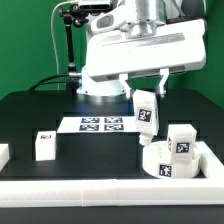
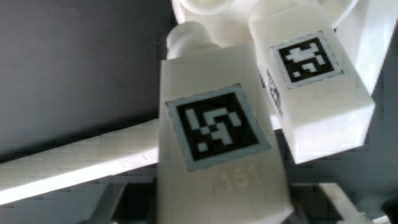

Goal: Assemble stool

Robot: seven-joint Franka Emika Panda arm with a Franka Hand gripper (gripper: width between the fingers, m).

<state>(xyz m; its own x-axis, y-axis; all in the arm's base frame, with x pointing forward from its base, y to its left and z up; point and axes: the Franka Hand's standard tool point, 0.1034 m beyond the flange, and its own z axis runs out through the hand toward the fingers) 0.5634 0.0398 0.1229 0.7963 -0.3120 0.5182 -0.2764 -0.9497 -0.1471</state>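
Just above the seat [image 1: 150,159], on its far side in the exterior view, the claw [image 1: 148,92] is clenched on the upper end of the held leg block [image 1: 147,111]. This block hangs clear of the surface [image 1: 40,110]. It is tilted slightly and its lower end is close to the seat's rim without visibly touching it. One tagged face is turned toward the exterior camera.

The seat is a low, round white piece lying on the surface, and its side wall carries a square tag. The standing leg block [image 1: 182,140] rises upright from the seat toward the exterior view's right, tag facing outward.

Well apart from the seat, toward the exterior view's left, the loose leg block [image 1: 45,146] rests upright on the surface. A further white part [image 1: 3,155] lies farther from the seat at that picture's edge, too cropped to identify.

Between the loose leg block and the seat, and somewhat farther back, lies the marker board [image 1: 100,124]. The border rail [image 1: 100,195] runs along the near side of the seat.

The wrist view shows the held leg block [image 2: 222,130] filling the centre, its tag sharp. Just beyond it is a second tagged white part [image 2: 311,70]. That is the standing block.
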